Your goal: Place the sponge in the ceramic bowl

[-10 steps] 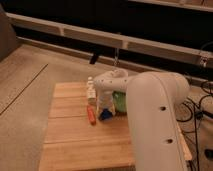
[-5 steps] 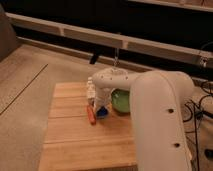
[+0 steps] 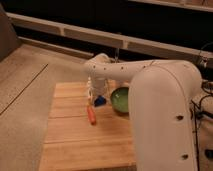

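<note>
The sponge (image 3: 100,101), a small bright blue block, is at my gripper's fingertips, up off the wooden table (image 3: 75,145), just left of the ceramic bowl (image 3: 121,99), a shallow glossy green dish. My white arm reaches in from the right and bends down over the sponge. The gripper (image 3: 96,93) hangs directly above the sponge's left part, at or very near its top. The sponge moves with it. Nothing lies inside the visible part of the bowl.
A slim orange-red carrot-like object (image 3: 91,115) lies on the table just in front of the sponge. My bulky arm link (image 3: 160,115) covers the table's right side. Concrete floor (image 3: 22,95) lies to the left, and a dark rail wall stands behind.
The arm has swung so its forearm no longer covers the bowl, which now shows almost whole. The gripper has risen with the sponge.
</note>
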